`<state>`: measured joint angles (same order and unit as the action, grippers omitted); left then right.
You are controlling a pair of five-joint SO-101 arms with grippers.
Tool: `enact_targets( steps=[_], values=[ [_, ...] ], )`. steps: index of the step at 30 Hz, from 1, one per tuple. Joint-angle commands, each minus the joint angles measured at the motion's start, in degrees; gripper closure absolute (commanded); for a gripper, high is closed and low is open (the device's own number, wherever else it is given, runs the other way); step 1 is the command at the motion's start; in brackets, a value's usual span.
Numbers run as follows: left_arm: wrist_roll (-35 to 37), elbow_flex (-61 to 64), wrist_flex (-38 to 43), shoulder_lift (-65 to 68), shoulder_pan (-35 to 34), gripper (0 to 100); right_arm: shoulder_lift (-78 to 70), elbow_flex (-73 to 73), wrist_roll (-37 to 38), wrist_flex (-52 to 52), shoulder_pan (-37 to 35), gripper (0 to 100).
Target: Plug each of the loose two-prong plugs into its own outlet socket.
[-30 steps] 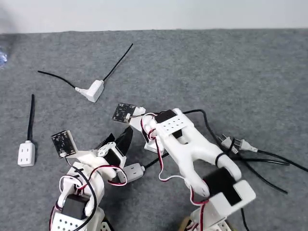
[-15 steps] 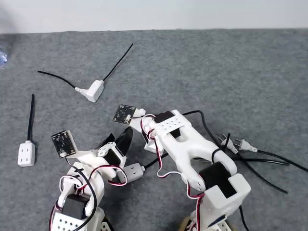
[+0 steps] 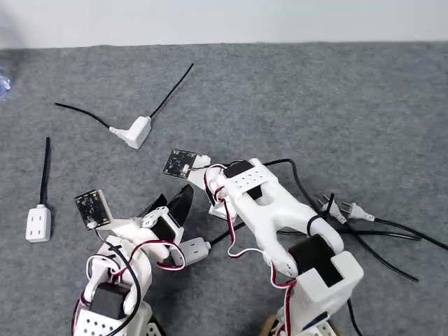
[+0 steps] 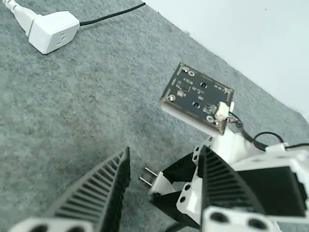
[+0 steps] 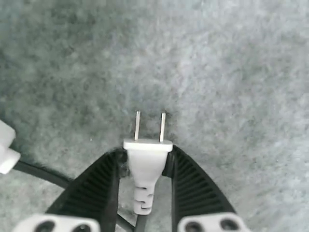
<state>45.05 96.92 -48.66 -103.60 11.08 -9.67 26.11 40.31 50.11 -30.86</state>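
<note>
Right wrist view: right pincer (image 5: 146, 155) grips white two-prong plug (image 5: 145, 166)

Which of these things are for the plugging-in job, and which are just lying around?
For the job:
plug held in the right gripper
loose plugs beside the arms
far socket
left socket
near socket

Just lying about:
blue thing at the edge, too cut off to tell what it is

Glossy plastic plug (image 5: 144, 164) (metal prongs (image 5: 137, 125)), fuzzy mat (image 5: 231, 72).
</note>
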Motion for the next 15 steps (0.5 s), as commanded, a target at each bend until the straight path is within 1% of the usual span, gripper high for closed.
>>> enact_targets(
  steps=[1,4,6,9,15],
  values=[
    [0.5,-0.6,-0.1,-0.6,0.3,78,6.4,-1.9,0.1,3.6,-2.3,98.9],
    [0.5,-0.6,0.2,-0.6,0.3,78,13.8,0.0,-2.7,4.4,-2.9,98.9],
    [0.1,-0.6,0.3,-0.6,0.3,78,19.4,2.6,-3.2,4.4,-3.6,98.9],
    [-2.8,-0.6,0.0,-0.6,0.4,78,27.9,6.7,-3.5,4.4,-5.7,98.9],
    [-5.0,-0.6,-0.1,-0.6,0.6,78,41.7,14.1,-3.5,5.0,-13.3,98.9]
  ],
)
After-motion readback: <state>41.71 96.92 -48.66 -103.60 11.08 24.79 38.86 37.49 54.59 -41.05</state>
